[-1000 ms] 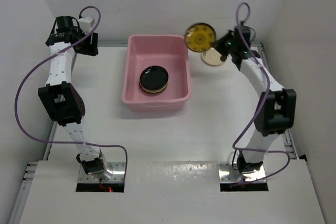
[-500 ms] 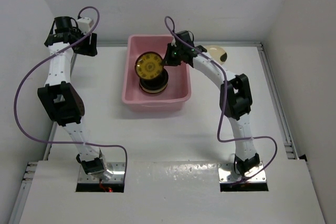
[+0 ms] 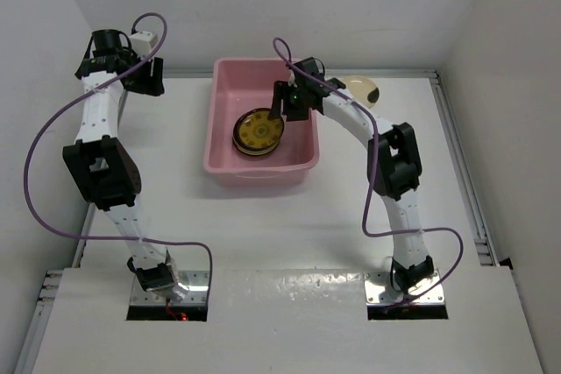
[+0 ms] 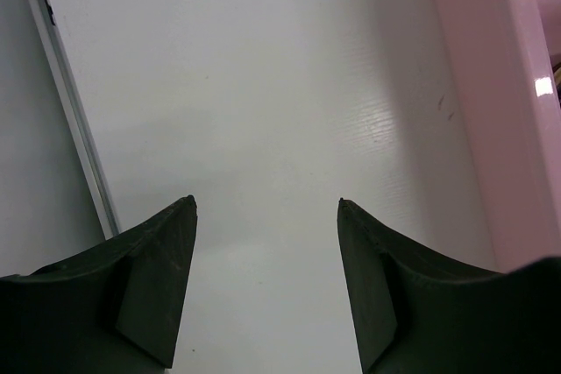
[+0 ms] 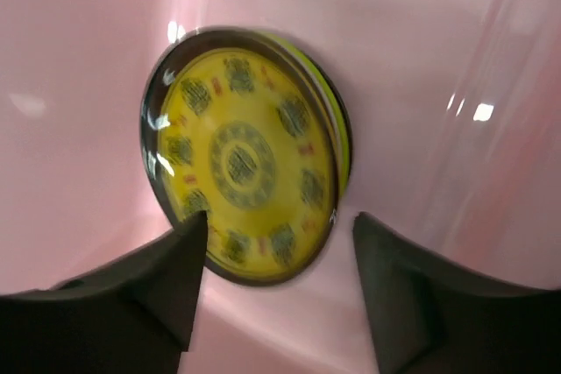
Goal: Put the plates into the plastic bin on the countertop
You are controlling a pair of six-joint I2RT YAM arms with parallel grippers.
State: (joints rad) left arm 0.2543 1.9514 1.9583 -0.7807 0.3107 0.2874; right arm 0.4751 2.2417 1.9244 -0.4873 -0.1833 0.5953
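right tool [image 5: 276, 225] spread open above yellow plate [image 5: 241, 159], plate lying flat inside pink bin [image 3: 263, 172]. i judge drop done. next: lift clear, reach cream plate [image 3: 361, 88] on surface [image 3: 175, 199] far right of bin. left tool [image 4: 267, 208] open, idle.

Bright even light, glints on pink bin [image 5: 478, 111]

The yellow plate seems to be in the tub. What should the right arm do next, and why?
Probably lift the right gripper up out of the pink bin: its fingers are apart, the yellow plate rests on the stack, and a cream plate waits on the countertop.
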